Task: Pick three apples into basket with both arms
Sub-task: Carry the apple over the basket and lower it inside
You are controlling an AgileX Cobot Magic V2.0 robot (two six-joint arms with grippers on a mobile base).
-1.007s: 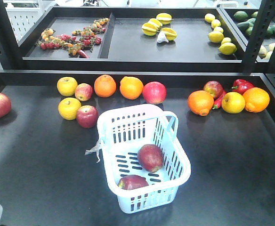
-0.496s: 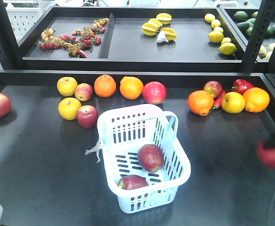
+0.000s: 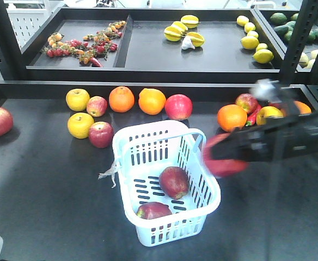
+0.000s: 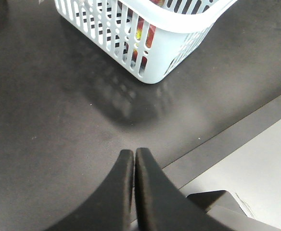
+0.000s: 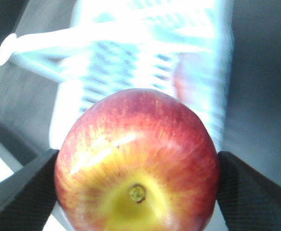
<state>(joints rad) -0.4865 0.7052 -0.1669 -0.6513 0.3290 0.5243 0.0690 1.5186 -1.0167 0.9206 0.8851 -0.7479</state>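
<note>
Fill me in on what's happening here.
The right gripper holds a red-and-yellow apple and is carrying it toward the basket, near its right rim. Two dark red apples already lie inside. The left gripper is shut and empty, resting on the table beside the basket. More apples and oranges sit along the back of the table.

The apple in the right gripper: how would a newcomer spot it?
Find the pale blue-white slotted plastic basket mid-table. Just off its right rim, the right gripper holds a red apple above the table. Unlike the two dark red apples inside, it is airborne and yellow around the stem.
</note>
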